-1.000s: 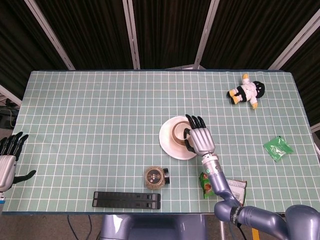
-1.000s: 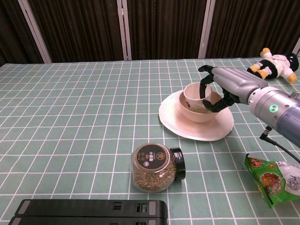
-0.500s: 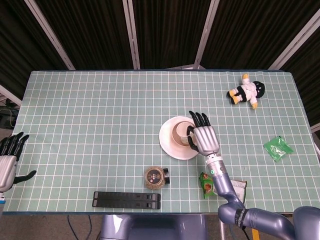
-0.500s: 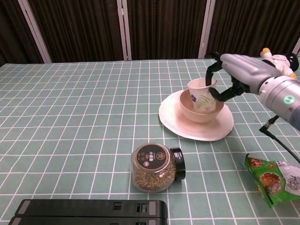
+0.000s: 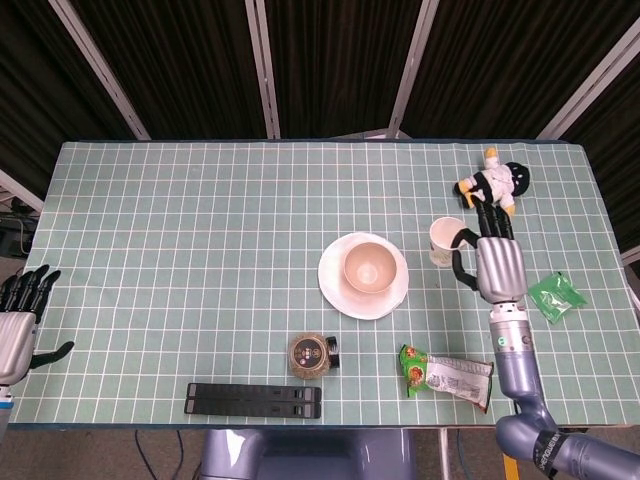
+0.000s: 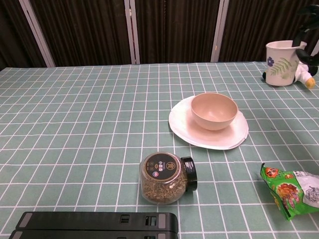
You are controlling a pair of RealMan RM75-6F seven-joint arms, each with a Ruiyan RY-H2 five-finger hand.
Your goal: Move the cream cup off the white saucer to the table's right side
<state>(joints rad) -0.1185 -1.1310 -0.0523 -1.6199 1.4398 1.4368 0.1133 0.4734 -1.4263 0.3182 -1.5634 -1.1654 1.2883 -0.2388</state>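
The green checked surface (image 5: 200, 220) is carrying the white saucer (image 5: 338, 291), which is bearing a pink bowl (image 5: 368, 268). The right robot hand (image 5: 494, 266) is gripping the cream cup (image 5: 446, 241) right of the saucer. The left robot hand (image 5: 18, 322) is idling at the surface's left edge, fingers spread, holding nothing.
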